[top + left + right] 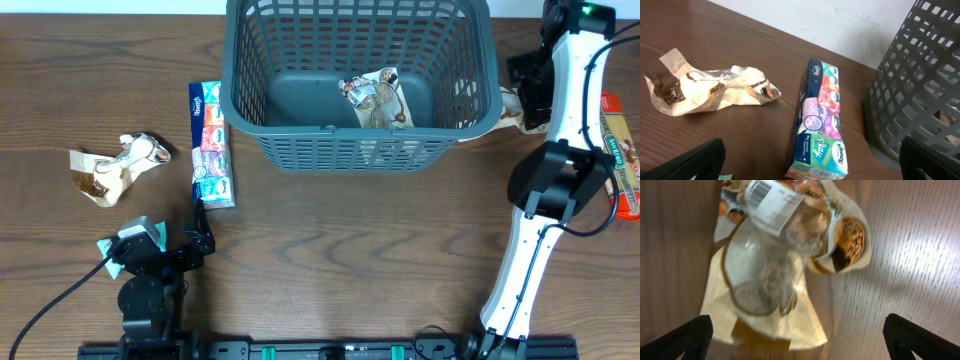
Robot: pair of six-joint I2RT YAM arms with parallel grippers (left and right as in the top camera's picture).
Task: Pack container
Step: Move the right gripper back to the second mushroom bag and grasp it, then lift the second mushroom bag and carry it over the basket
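Note:
The container [300,150] is a large dark grey lattice basket at the back middle of the table, with one crumpled snack packet [375,98] inside. A colourful tissue pack [210,143] lies left of it, and a crumpled beige packet [115,168] lies further left. My left gripper [200,235] stands open just short of the tissue pack [820,122], with the container's wall [920,85] to the right. My right gripper [522,98] hangs open over a beige and clear snack packet [775,255] lying beside the container's right end. Nothing is held.
A red packet [622,155] lies at the table's right edge, behind my right arm. The beige crumpled packet [710,90] lies left of the tissue pack. The table is dark wood.

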